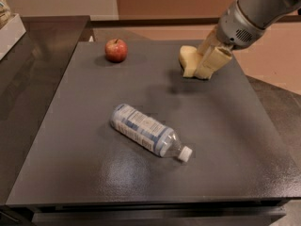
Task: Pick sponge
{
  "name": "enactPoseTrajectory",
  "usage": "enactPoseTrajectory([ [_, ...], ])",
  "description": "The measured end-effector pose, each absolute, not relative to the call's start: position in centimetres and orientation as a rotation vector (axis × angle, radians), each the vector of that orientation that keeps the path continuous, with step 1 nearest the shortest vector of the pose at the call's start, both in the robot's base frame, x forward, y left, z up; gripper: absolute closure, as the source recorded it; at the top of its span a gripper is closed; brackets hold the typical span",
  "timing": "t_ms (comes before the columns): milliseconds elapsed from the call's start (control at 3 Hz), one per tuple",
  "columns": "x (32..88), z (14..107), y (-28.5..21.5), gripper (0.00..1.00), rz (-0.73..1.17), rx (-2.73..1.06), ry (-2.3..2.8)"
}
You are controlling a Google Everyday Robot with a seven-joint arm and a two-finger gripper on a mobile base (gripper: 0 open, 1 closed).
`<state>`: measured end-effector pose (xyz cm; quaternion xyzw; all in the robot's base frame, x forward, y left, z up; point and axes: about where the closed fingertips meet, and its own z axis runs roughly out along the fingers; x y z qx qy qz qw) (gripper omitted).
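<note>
**Sponge in the gripper's hold at the far right of the table**

From where I stand, the arm reaches in from the far right corner, its grey wrist angled down toward the dark grey table (70,140). The gripper (201,72) hangs over the far right part of the tabletop, and its blocky beige fingers (216,60) are pressed in narrow on the sponge (188,59). The sponge is a pale yellow block that sticks out to the left of the fingers. It looks to be held well above the surface, with a soft shadow on the tabletop below and a little nearer.

To the left of it, well apart along the far edge, a red apple (115,50) sits upright. Near the middle of the table a clear plastic bottle (148,131) lies on its side. It has a blue and white label, and its white cap points to the near right. At the far left, off the table on the darker counter, the corner of a white box (9,31) shows.
</note>
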<state>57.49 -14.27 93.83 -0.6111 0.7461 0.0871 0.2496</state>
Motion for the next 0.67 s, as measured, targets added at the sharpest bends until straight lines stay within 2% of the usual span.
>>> enactPoseTrajectory([
  [667,56.99,96.01,-13.64,1.0,0.222,-1.706,1.985],
])
